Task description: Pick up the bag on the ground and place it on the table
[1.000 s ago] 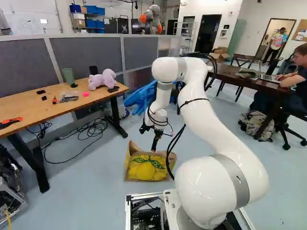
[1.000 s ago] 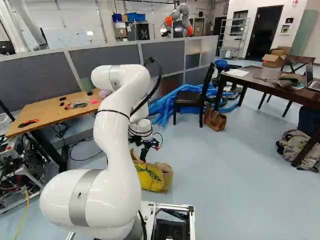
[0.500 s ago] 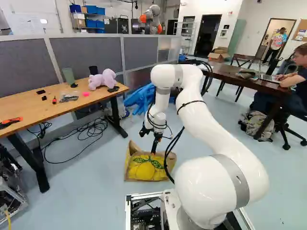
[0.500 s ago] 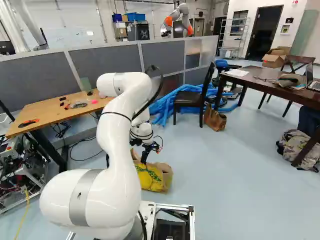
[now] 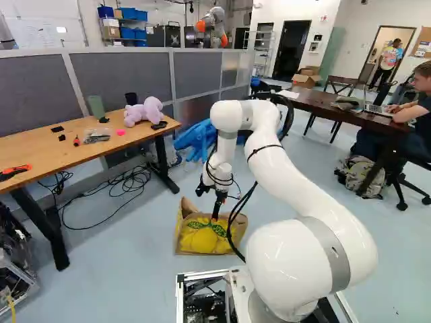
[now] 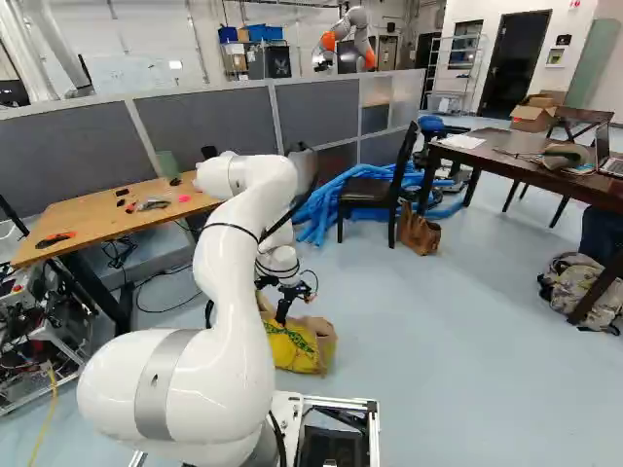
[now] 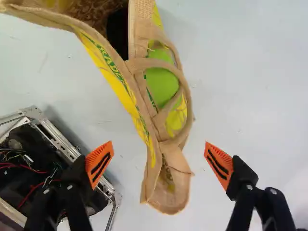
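Bag sat on the floor, the bench at its ten o'clock; the pincer hung over it, fingers wide apart.

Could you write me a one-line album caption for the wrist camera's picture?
Open black gripper with orange pads astride one end of a yellow-and-tan woven bag on the pale floor.

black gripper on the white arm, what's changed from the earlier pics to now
The white arm has bent lower, bringing the black two-finger gripper down a little toward the yellow-and-tan woven bag. It has hold of nothing; it stands open, with one end of the bag between its fingers. The bag and the base stayed put.
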`<state>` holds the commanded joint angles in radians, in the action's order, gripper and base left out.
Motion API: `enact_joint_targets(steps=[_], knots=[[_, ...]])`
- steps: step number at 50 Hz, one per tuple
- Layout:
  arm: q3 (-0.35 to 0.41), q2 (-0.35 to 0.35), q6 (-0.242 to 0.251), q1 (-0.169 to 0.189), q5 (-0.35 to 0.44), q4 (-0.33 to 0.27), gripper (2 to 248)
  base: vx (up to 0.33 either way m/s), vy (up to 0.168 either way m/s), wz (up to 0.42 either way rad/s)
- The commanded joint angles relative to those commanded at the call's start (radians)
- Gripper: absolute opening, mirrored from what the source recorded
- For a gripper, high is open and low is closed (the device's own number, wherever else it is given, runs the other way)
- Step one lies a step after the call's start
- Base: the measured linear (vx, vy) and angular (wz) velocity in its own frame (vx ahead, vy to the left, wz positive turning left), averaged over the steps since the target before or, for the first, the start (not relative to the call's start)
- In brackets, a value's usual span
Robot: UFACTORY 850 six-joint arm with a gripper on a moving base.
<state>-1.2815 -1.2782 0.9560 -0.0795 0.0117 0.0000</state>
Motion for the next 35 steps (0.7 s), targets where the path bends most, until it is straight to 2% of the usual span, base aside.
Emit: enact_joint_targets(steps=[35], knots=[[-0.116,-0.133,0.000,0.000,0.000,0.000,247,0.000,0.000,0.000]])
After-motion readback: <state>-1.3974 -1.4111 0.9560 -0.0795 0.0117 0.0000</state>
